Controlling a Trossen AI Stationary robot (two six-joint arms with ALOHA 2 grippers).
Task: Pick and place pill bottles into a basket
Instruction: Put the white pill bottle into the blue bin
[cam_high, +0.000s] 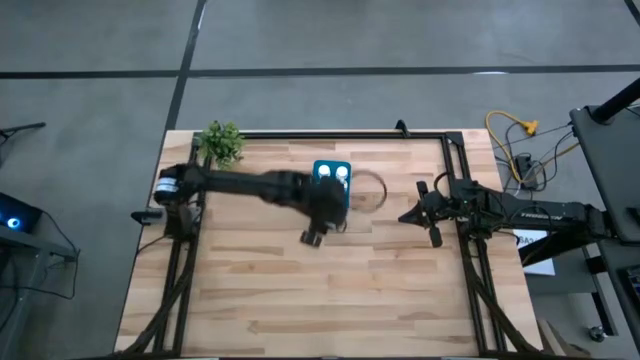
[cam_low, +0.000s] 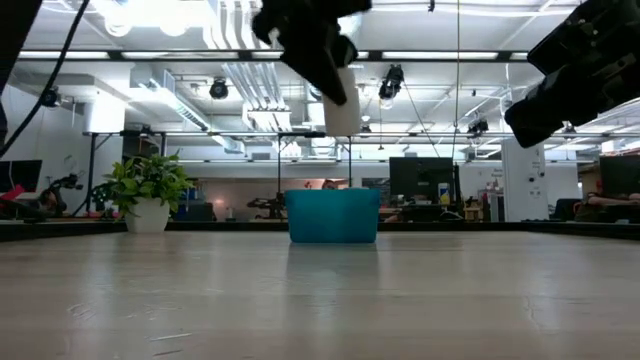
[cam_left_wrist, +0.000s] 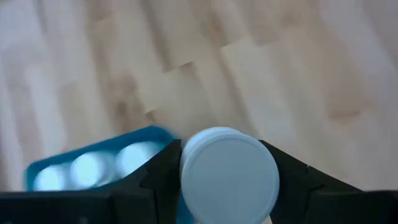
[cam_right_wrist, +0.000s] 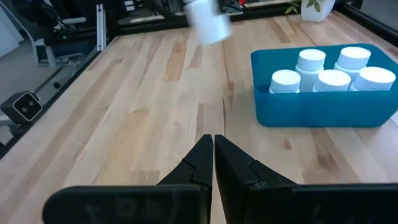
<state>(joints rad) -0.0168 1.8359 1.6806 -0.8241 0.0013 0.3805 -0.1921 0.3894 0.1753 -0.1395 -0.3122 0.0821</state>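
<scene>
The teal-blue basket (cam_high: 333, 180) stands on the table's far middle and holds several white pill bottles (cam_right_wrist: 323, 78) upright. It also shows in the low view (cam_low: 333, 215) and the left wrist view (cam_left_wrist: 93, 163). My left gripper (cam_low: 318, 45) is high above the table, just on the near side of the basket, shut on one more white pill bottle (cam_low: 342, 105). My right gripper (cam_right_wrist: 213, 149) is shut and empty. It waits at the table's right side (cam_high: 425, 215), raised off the wood. My left gripper pinches the pill bottle's side walls (cam_left_wrist: 186, 171) between its two fingers (cam_left_wrist: 158, 177), one on either side. The fingers come from above, slanting down. The bottle hangs below them, slightly tilted, lifted well clear of the table and higher than the basket's rim.
A small green plant in a white pot (cam_high: 221, 142) stands at the table's far left corner. A black frame rail (cam_high: 320, 135) runs along the far edge and down both sides. Bare wood (cam_high: 320, 300) lies on the near side of the basket.
</scene>
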